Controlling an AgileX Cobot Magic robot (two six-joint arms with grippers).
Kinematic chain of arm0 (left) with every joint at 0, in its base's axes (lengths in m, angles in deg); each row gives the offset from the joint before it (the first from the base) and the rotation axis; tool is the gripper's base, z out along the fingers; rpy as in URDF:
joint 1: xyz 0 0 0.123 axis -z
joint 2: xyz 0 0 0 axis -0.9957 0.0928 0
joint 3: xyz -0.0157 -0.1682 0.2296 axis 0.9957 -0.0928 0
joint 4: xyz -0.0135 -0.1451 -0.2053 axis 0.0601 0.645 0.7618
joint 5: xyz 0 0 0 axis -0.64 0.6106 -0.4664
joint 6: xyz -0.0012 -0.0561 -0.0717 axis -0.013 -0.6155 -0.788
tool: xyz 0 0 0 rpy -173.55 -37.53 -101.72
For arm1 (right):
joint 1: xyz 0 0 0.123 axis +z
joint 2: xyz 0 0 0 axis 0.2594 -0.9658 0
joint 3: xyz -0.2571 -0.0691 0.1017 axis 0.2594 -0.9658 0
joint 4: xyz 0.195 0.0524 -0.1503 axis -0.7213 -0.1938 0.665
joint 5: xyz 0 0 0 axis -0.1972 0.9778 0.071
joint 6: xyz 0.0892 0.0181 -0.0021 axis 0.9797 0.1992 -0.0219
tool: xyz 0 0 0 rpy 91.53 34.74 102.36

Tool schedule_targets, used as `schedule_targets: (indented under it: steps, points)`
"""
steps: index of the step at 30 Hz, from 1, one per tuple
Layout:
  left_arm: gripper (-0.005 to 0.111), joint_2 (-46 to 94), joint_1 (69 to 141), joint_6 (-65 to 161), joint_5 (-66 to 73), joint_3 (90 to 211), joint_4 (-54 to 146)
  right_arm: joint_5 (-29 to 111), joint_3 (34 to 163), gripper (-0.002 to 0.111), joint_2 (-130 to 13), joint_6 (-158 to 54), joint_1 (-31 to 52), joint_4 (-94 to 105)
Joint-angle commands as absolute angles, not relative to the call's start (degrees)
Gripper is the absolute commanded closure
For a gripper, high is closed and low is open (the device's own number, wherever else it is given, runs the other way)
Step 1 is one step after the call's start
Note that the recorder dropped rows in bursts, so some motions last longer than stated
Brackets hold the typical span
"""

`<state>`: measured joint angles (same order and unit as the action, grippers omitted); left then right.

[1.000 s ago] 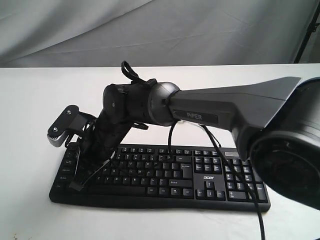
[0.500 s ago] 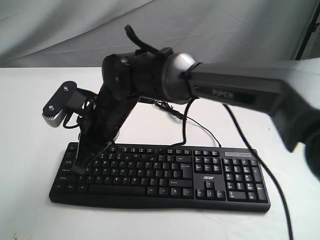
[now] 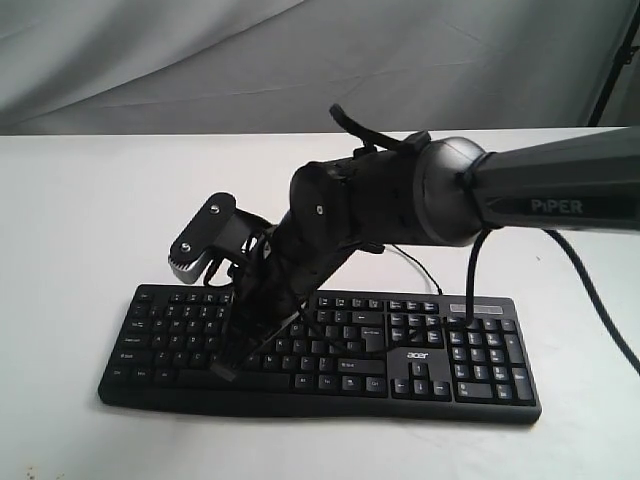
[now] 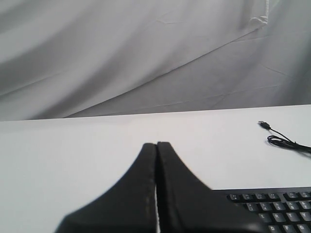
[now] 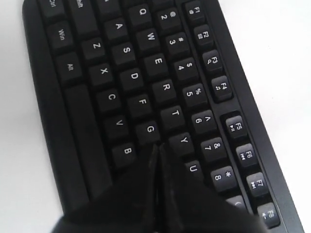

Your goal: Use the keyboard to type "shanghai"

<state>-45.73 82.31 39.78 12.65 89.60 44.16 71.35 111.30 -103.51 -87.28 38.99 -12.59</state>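
The black keyboard [image 3: 420, 360] lies across the white table, its "acer" logo beside the number pad. My right gripper [image 3: 228, 372] reaches over from the right and points steeply down at the left half of the letter keys. In the right wrist view the keyboard [image 5: 141, 68] crosses the frame at a slant. There the right gripper [image 5: 158, 145] is shut with nothing in it, its tip between the G, Y, B and U keys and hiding the key beneath. My left gripper [image 4: 156, 144] is shut and empty, held above bare table to one side of the keyboard [image 4: 272, 208]. It is out of the exterior view.
The keyboard's thin USB cable [image 4: 286, 141] lies coiled on the table [image 3: 70, 200] behind it, plug loose. A grey cloth backdrop [image 3: 300, 60] hangs behind the table. The right arm's own black cable [image 3: 600, 300] droops beside the number pad. A dark stand pole [image 3: 615, 60] is at the back right.
The right arm has lifted off the keyboard's left end and swung to the right, then lowered its shut gripper over the middle of the letter keys.
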Motion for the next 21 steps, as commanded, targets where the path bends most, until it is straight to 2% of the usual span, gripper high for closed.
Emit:
schedule_targets:
  steps: [1, 21]
  points:
    - [0.107, -45.87, 82.67, 39.63, 12.31, 89.50, 44.16, 69.14, 111.03, 0.108, -104.51, -89.19, 38.80, -14.88]
    - [0.107, -45.87, 82.67, 39.63, 12.31, 89.50, 44.16, 67.71, 111.03, 0.108, -107.76, -92.74, 38.09, -18.33]
